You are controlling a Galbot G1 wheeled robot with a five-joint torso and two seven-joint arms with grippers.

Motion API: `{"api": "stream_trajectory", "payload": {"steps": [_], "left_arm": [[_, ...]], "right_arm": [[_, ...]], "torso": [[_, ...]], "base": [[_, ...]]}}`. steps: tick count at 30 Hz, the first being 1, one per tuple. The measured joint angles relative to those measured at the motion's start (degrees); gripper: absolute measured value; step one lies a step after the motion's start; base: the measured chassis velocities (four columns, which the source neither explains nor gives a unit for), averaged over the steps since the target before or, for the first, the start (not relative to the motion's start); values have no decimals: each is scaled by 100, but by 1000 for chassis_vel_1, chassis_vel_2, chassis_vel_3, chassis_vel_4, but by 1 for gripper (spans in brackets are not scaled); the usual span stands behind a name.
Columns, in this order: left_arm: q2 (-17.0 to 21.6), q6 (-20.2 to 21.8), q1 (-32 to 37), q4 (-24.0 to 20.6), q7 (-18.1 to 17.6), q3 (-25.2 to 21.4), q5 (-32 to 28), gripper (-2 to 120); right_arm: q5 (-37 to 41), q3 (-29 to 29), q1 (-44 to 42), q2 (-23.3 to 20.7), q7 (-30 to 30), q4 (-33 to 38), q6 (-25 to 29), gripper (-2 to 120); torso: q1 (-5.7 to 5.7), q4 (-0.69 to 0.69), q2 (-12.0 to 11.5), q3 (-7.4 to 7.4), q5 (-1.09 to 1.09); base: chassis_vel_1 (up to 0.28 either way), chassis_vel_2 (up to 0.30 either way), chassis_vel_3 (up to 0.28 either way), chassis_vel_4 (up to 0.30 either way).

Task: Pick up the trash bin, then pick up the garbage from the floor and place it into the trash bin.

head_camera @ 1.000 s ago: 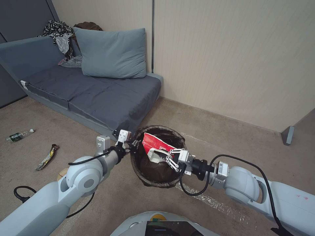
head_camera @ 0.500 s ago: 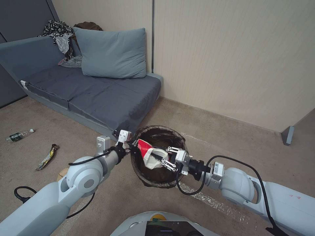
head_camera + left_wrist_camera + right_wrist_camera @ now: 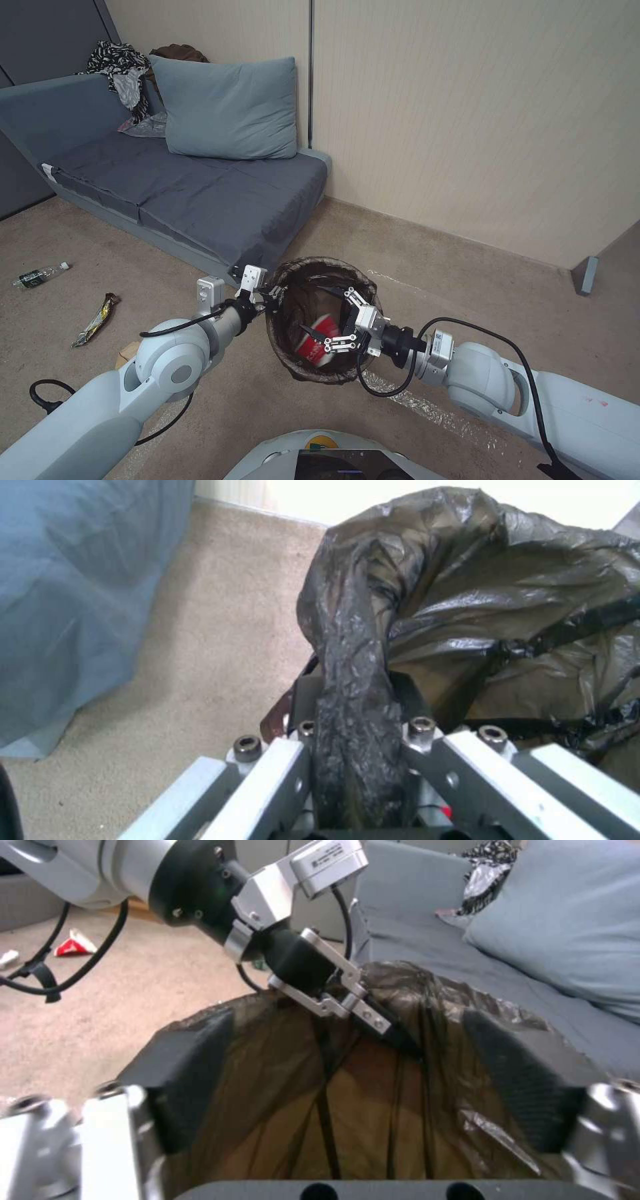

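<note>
The trash bin [image 3: 293, 363], lined with a dark bag, hangs above the carpet, and my left gripper [image 3: 270, 295] is shut on its left rim. In the left wrist view the fingers [image 3: 427, 760] clamp the bag-covered rim [image 3: 353, 715]. My right gripper [image 3: 315, 309] hovers open over the bin's mouth, its pads [image 3: 190, 1075] wide apart above the liner [image 3: 373, 1080]. A red-and-white crumpled cup [image 3: 317, 347] lies loose inside the bin. More garbage rests on the floor: a clear bottle [image 3: 39, 275], a gold snack wrapper [image 3: 95, 320] and a red scrap [image 3: 73, 945].
A grey sofa [image 3: 200, 193] with a pillow [image 3: 230, 107] and a heap of clothes [image 3: 123, 73] stands just behind the bin. A beige wall [image 3: 467, 120] runs along the right. A grey wedge [image 3: 585, 275] sits by it. Open carpet [image 3: 60, 233] spreads to the left.
My right gripper held the red-and-white cup over the bin and opened. The cup dropped to the bin's bottom. The left arm and bin stayed put.
</note>
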Motion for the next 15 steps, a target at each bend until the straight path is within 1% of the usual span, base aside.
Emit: {"api": "stream_trajectory", "payload": {"steps": [1,3,4,9,15], "left_arm": [[0,0,0,0,0,0,0,5],[-5,0,0,1,0,8,0,5],[-2,0,0,2,0,12,0,5],[1,-1,20,2,0,13,2,5],[5,-6,56,2,4,4,14,5]], "right_arm": [[0,0,0,0,0,0,0,86],[-12,9,-21,19,7,-12,-8,97],[-16,17,-32,25,11,-17,-9,99],[-23,105,-121,34,23,-15,-6,100],[16,435,-328,-99,28,104,15,100]], "torso": [[0,0,0,0,0],[0,0,0,0,0],[0,0,0,0,0],[0,0,0,0,0],[0,0,0,0,0]], "base": [[0,0,0,0],[0,0,0,0],[0,0,0,0],[0,0,0,0],[0,0,0,0]]}}
